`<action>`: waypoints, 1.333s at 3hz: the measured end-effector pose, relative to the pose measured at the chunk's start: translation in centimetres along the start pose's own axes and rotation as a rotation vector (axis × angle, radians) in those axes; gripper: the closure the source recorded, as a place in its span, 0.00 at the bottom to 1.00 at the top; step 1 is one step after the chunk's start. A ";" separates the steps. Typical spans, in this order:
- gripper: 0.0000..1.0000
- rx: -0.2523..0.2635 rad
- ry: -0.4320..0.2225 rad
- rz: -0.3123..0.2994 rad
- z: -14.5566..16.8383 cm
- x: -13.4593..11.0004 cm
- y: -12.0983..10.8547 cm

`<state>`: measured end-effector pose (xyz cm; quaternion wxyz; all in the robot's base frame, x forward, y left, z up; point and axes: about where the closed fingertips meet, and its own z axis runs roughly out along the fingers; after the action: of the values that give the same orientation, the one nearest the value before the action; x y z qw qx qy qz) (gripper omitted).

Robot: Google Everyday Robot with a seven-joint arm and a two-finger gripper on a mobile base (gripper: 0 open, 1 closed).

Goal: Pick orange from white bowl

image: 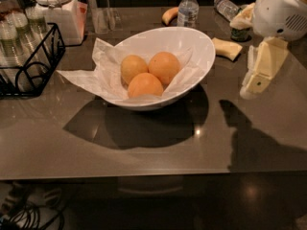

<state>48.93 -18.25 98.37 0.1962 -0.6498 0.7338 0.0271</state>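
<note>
The white bowl [201,47] stands at the middle of the dark table, lined with crumpled white paper [103,73]. Three round fruits lie in it. A deep orange [164,66] is at the back right, another orange [145,85] at the front, and a paler, yellower fruit [134,67] at the back left. My gripper [250,86] hangs from the white arm [280,8] to the right of the bowl. It points down, is apart from the bowl's rim, and holds nothing that I can see.
A black wire rack with glasses [21,51] and a white lidded jar [57,8] stand at the left. A water bottle [187,7], a banana [170,14], a lying bottle [225,6] and a yellow sponge [227,48] are behind the bowl.
</note>
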 end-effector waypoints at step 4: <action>0.00 -0.059 -0.180 -0.133 4.7 -8.8 -7.9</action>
<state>58.40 -9.73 98.55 0.2435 -0.6976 0.6673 0.0941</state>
